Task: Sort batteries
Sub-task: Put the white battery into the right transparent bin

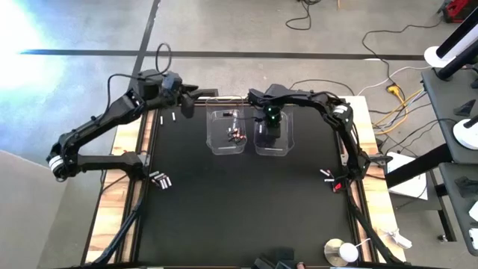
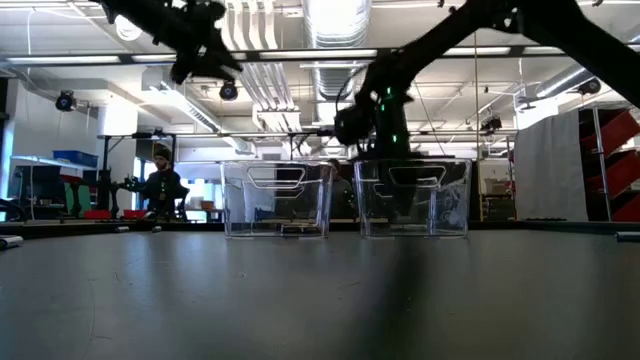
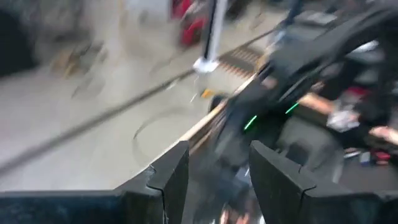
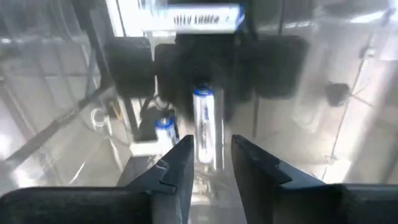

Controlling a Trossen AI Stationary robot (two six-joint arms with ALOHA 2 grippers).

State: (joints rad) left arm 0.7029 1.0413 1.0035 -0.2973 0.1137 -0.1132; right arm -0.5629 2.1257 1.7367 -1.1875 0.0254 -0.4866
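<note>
1. I had the right gripper (image 1: 269,131) lowered into the right-hand tub (image 1: 287,146), and I judged this to be the drop-off step of a sorting run.
2. In the right wrist view its fingers stood a little apart, with a white battery (image 4: 203,130) showing in the gap just beyond the tips. I could not tell whether the fingers had hold of it or it was already loose.
3. A second white battery (image 4: 163,129) lay beside it on the tub floor, so I took this tub to be the one for the light ones, with at least one already sorted there.
4. The left-hand tub (image 1: 216,146) held a small heap of dark batteries (image 1: 236,134) with reddish marks, so I reckoned that kind was partly sorted too.
5. Work was left: loose batteries lay on the black mat (image 1: 246,209) near its left edge (image 1: 161,179), others near its right edge (image 1: 327,175), and a couple near the far left corner (image 1: 166,116).
6. I kept the left gripper (image 1: 187,105) raised over the far left part of the mat, close to the left-hand tub. Its fingers (image 3: 168,180) stood partly open with nothing between them.
7. By my reckoning the job was under way but some way from finished.
</note>
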